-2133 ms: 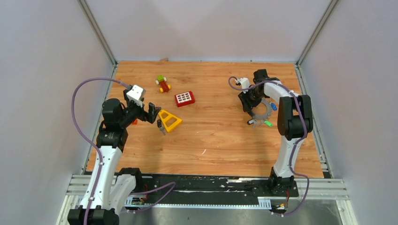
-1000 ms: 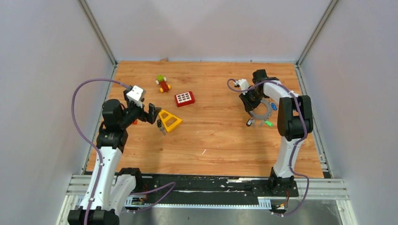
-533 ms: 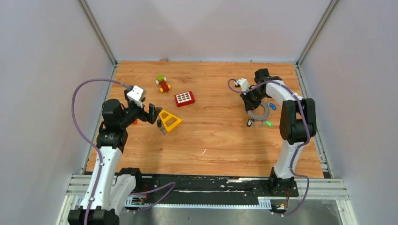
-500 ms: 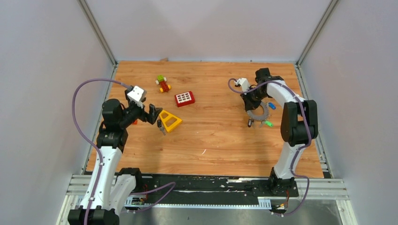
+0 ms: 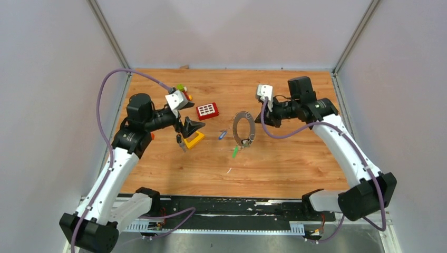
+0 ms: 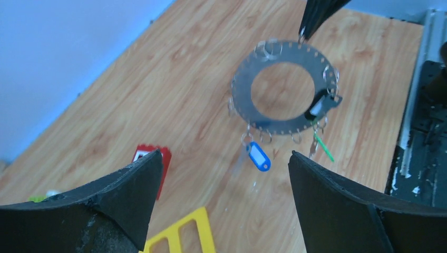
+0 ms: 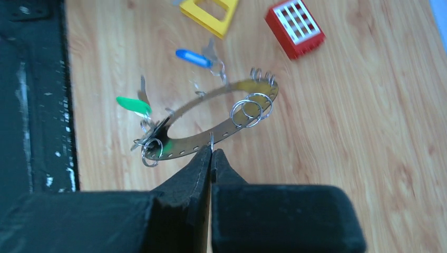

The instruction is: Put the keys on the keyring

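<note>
The keyring, a flat grey ring with a holed rim, hangs on edge above the middle of the table. My right gripper is shut on a small wire loop at its rim. A blue key, a green key and a black key dangle from the ring. In the left wrist view the keyring faces me with the blue key below it. My left gripper stands open and empty, left of the ring. Another small dark key lies by the yellow block.
A yellow triangular block lies under my left gripper. A red grid block sits behind it. A green and red toy shows past the left wrist camera. A small orange block lies beside the left arm. Grey walls enclose three sides.
The right gripper closed on the keyring at the far right, lifted it and carried it to the middle, keys dangling. The left arm swung right and forward toward it.
</note>
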Available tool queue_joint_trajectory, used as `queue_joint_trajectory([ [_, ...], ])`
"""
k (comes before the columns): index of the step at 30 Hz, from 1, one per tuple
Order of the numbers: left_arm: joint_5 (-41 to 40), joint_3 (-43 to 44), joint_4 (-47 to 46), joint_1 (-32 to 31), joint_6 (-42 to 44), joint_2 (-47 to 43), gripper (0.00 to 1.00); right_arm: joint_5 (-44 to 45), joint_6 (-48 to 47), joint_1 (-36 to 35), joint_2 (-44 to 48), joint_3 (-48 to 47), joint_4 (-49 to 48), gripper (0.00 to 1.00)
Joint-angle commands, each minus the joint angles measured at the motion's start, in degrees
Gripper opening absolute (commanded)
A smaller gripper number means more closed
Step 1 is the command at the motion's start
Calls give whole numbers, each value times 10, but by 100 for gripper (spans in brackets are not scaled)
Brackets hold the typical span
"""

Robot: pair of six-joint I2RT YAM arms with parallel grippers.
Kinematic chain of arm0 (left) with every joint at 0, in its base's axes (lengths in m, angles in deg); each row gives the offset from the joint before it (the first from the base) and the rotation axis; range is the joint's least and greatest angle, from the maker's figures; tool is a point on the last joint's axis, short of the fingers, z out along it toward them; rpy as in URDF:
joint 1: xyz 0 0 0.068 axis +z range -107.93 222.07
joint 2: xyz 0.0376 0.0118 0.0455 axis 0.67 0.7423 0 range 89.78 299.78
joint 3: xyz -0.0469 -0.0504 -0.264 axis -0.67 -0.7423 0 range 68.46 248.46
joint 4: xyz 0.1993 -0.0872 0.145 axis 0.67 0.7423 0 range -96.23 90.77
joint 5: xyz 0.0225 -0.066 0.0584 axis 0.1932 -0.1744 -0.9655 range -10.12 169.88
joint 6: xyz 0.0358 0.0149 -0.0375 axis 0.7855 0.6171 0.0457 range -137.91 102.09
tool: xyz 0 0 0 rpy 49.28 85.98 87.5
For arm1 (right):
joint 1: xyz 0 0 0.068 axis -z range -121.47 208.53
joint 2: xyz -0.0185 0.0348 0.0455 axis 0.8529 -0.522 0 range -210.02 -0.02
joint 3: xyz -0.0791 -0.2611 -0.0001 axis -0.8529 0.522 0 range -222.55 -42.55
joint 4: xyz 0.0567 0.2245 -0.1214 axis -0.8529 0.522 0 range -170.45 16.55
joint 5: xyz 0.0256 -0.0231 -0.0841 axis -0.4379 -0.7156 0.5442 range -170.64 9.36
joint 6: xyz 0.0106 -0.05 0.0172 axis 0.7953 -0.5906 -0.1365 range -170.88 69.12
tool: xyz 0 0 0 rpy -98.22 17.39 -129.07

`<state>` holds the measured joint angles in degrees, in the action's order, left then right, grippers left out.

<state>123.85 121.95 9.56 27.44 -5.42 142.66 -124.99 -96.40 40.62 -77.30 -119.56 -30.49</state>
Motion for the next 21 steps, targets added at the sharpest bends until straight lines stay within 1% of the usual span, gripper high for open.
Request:
queue_joint_trajectory([
  [1, 34, 74, -11, -50, -11, 33, 93, -48, 74, -48, 65, 26, -108, 0],
  [4, 48, 104, -20, -82, -17, 53, 86, -76, 103, -70, 89, 37, -142, 0],
  [7, 55, 111, -42, -118, -22, 71, 80, -115, 125, -81, 103, 44, -162, 0],
  [13, 32, 104, -82, -199, -13, 114, 79, -159, 191, -90, 134, 85, -248, 0],
  [15, 30, 106, -87, -217, -8, 127, 79, -167, 207, -95, 140, 97, -270, 0],
  [19, 40, 99, -101, -234, -1, 138, 71, -176, 214, -105, 148, 127, -295, 0],
  [21, 52, 94, -99, -241, 10, 139, 69, -174, 208, -109, 149, 139, -297, 0],
])
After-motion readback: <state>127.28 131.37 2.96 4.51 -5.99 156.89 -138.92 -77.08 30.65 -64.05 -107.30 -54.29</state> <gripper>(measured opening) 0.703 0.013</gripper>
